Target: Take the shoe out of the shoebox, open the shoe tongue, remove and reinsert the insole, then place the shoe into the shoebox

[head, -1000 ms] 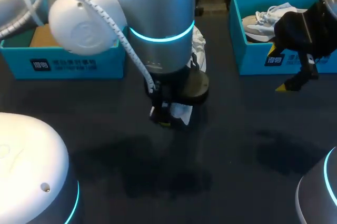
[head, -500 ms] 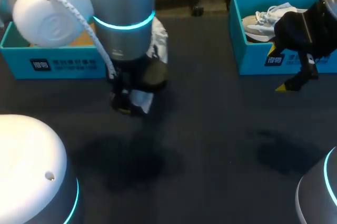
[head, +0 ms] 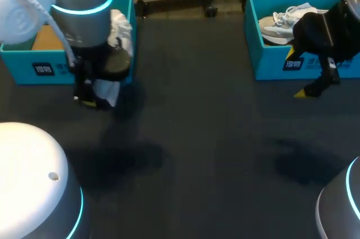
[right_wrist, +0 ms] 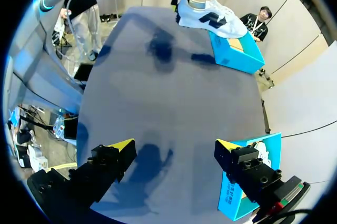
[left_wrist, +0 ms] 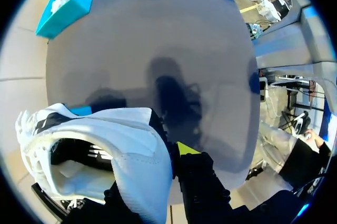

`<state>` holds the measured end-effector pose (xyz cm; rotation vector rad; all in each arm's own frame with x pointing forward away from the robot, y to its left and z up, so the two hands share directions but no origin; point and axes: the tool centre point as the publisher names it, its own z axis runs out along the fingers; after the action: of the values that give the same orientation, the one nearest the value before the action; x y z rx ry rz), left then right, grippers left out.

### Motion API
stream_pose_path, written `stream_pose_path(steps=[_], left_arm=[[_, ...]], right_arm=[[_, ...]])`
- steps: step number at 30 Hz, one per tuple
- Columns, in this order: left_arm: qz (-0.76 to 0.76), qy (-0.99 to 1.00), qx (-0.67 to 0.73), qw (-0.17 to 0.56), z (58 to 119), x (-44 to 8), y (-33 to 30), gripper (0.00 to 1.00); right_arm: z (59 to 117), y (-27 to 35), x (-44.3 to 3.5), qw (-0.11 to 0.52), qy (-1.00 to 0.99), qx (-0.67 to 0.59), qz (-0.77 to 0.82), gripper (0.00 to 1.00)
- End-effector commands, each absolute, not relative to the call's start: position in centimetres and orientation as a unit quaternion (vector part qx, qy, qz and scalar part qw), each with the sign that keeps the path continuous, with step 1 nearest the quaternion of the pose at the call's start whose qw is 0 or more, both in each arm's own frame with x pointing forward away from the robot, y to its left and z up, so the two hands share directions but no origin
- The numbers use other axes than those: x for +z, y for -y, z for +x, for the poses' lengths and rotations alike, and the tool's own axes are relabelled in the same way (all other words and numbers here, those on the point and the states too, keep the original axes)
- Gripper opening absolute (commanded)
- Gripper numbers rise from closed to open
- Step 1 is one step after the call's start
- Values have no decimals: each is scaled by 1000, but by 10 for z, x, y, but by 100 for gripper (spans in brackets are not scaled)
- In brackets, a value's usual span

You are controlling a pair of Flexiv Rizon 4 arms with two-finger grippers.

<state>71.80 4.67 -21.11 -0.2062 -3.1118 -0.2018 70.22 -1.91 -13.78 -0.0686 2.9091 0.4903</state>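
Observation:
A white shoe [left_wrist: 121,150] with black markings hangs in the air, my left gripper [left_wrist: 168,161] shut on its heel wall. In the head view the shoe [head: 119,31] is mostly hidden behind my left arm, right at the front right corner of the left teal shoebox [head: 56,69]. The right wrist view shows the shoe [right_wrist: 208,18] held above the table beside that shoebox [right_wrist: 234,58]. My right gripper [right_wrist: 175,147] hangs open with nothing in it, just in front of the right shoebox [head: 270,62].
The right teal shoebox holds another pale shoe [head: 284,19]. The left shoebox shows a brown inside [head: 48,39]. The dark tabletop [head: 214,138] stretches bare between the two boxes.
My left arm has carried the shoe from the table's middle leftward and back, up to the left shoebox. The right arm has stayed still.

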Motion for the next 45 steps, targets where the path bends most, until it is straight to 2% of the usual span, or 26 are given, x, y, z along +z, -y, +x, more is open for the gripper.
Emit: stream_pose_path(steps=[1,21,30,45], left_arm=[[-53,998,-4,22,739,-216,-94,0],[10,999,-41,35,812,-217,-180,0],[-2,998,-53,33,847,-212,-197,0],[-2,998,-53,33,847,-212,-197,0]], right_arm=[[704,18,-138,93,-982,164,-23,100],[704,18,-138,93,-982,164,-23,100],[704,18,-138,93,-982,164,-23,100],[704,18,-138,93,-982,164,-23,100]])
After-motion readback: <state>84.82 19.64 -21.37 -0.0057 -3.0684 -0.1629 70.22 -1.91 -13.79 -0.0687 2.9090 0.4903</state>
